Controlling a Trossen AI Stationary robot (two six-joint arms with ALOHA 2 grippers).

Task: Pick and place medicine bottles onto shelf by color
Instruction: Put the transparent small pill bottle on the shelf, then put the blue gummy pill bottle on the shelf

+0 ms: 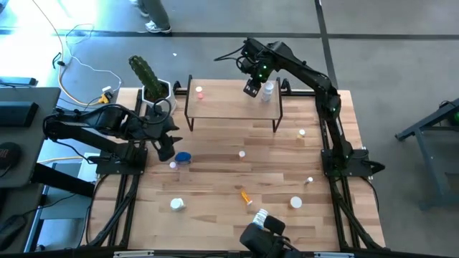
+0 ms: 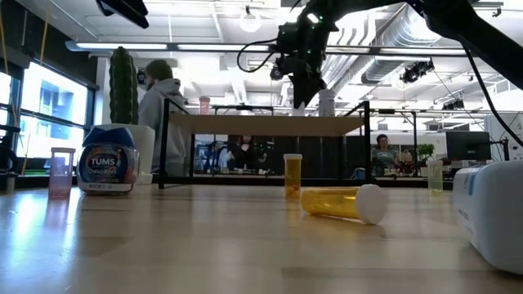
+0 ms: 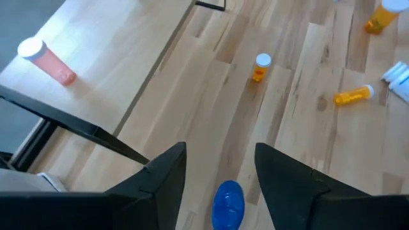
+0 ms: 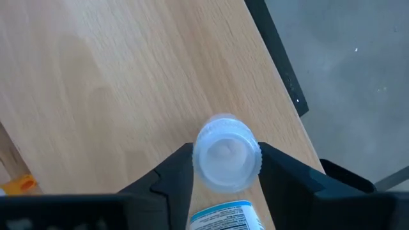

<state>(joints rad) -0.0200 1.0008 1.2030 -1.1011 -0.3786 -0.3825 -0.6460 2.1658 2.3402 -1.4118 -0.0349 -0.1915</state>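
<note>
White bottle (image 4: 226,157) upright on shelf (image 4: 115,96), cap up, between right gripper (image 4: 225,167) jaws

On the shelf (image 1: 233,107), one bottle (image 1: 199,92) stands at its left end, another (image 1: 268,90) at its right.

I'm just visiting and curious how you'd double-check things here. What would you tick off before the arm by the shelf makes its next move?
1. White-capped bottle stands upright on the shelf: ok.
2. Right gripper has let go of it: cannot tell; its fingers sit close on both sides of the cap.
3. Bottle is clear of the shelf's edge: ok, but it stands near the end.
4. Pink bottle stands at the shelf's other end: ok.
5. Left gripper is open above the blue bottle: ok.
</note>
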